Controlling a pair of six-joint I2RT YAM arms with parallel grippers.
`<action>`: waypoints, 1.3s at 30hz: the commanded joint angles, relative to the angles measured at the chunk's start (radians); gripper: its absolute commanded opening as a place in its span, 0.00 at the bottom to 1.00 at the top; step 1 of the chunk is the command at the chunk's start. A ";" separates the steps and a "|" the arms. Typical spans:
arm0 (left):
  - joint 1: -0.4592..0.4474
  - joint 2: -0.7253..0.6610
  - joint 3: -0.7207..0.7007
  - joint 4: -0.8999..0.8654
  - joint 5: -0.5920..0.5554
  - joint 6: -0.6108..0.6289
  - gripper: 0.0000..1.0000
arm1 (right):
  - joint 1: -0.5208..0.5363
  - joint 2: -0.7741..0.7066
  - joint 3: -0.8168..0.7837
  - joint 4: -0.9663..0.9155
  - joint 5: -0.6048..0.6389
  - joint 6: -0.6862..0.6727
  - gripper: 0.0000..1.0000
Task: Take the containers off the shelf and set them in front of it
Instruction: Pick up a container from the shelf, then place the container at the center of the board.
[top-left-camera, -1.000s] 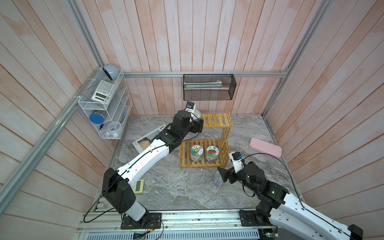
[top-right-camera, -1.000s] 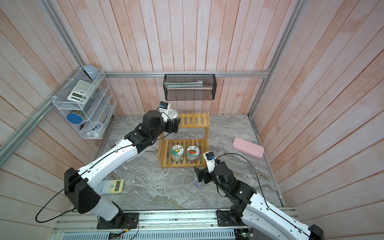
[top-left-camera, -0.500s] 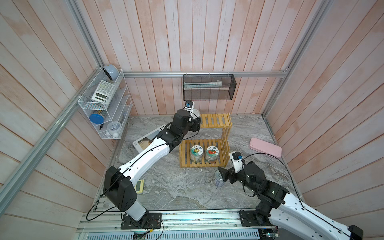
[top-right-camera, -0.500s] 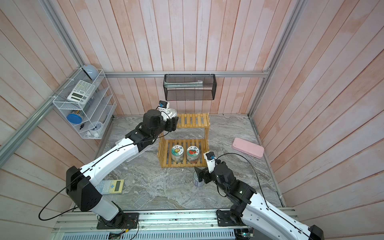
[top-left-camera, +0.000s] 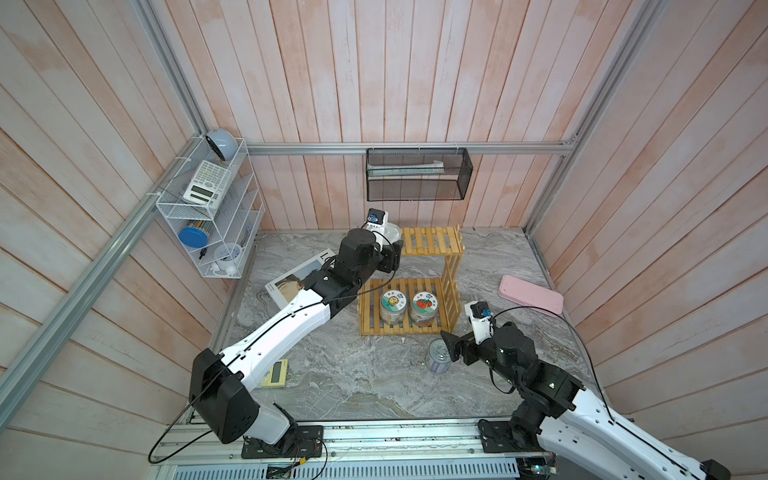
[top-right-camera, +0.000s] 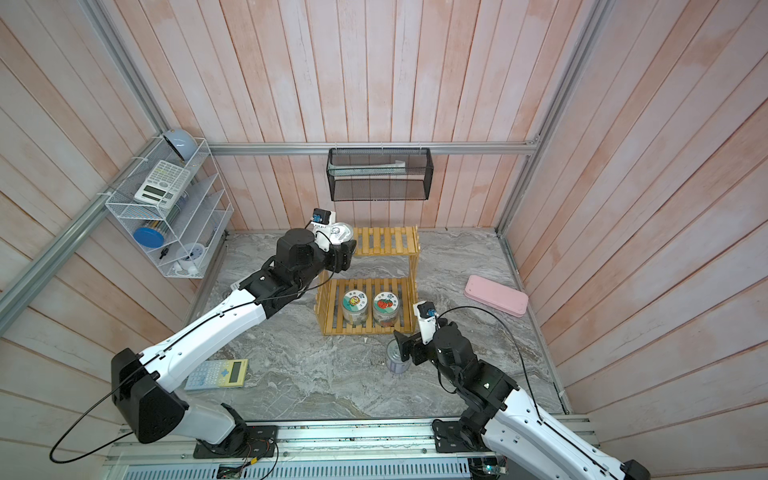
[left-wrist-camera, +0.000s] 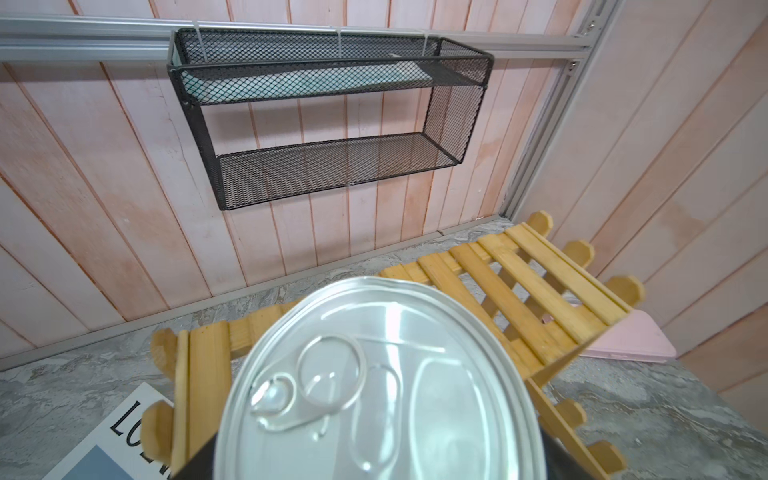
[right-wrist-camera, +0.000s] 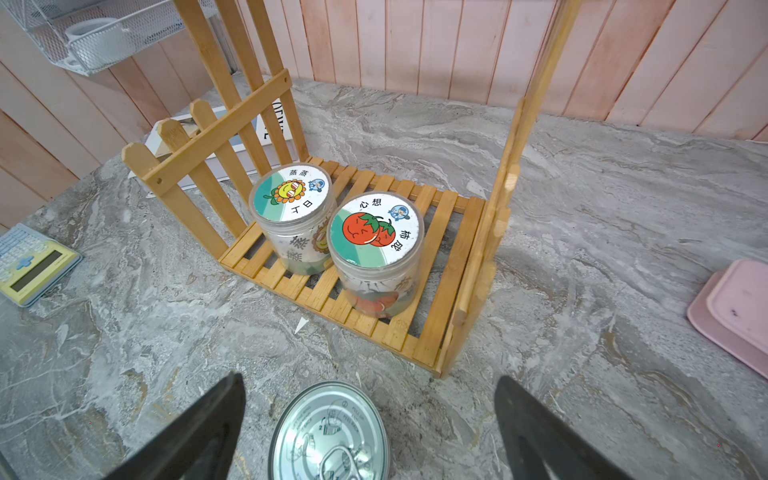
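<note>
Left gripper (top-left-camera: 390, 249) has just pinched in from wide open; its jaws now clamp the silver pull-tab tin (left-wrist-camera: 374, 382) at the left end of the top tier of the yellow slatted wooden shelf (top-left-camera: 432, 241); tin has barely shifted, can't tell if it is clear of the slats; reads as grasp done, lift-off next. Right gripper (right-wrist-camera: 370, 386) is unchanged, jaws wide apart, straddling without touching the silver tin with pale purple label (top-left-camera: 438, 361); that tin stands upright on the grey marble table (top-left-camera: 353, 382) just in front of the shelf's right corner and looks delivered. So one is down, one in hand, two left: clear jar with sunflower lid (top-left-camera: 393, 305) and clear jar with tomato lid (top-left-camera: 424, 306), side by side on the lower tier.

Around: white wire rack (top-left-camera: 208, 232) on the left wall; pale yellow calculator (top-right-camera: 216, 374) and magazine (top-left-camera: 291, 282) on the table left of the shelf; black mesh basket (top-left-camera: 417, 174) on the back wall; flat pink case (top-left-camera: 532, 293) far right.

In the way: set-down tin and right arm take the right front; bare table shows between it and the calculator; slatted sides box in the jars.
</note>
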 joint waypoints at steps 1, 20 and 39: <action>-0.043 -0.088 -0.071 0.046 0.010 0.002 0.70 | -0.027 -0.014 0.033 -0.029 -0.004 -0.005 0.98; -0.305 -0.338 -0.718 0.332 -0.136 -0.074 0.70 | -0.074 -0.008 0.031 -0.012 -0.045 0.034 0.98; -0.344 -0.164 -0.964 0.658 -0.119 -0.122 0.68 | -0.072 0.013 0.031 0.012 -0.069 0.059 0.98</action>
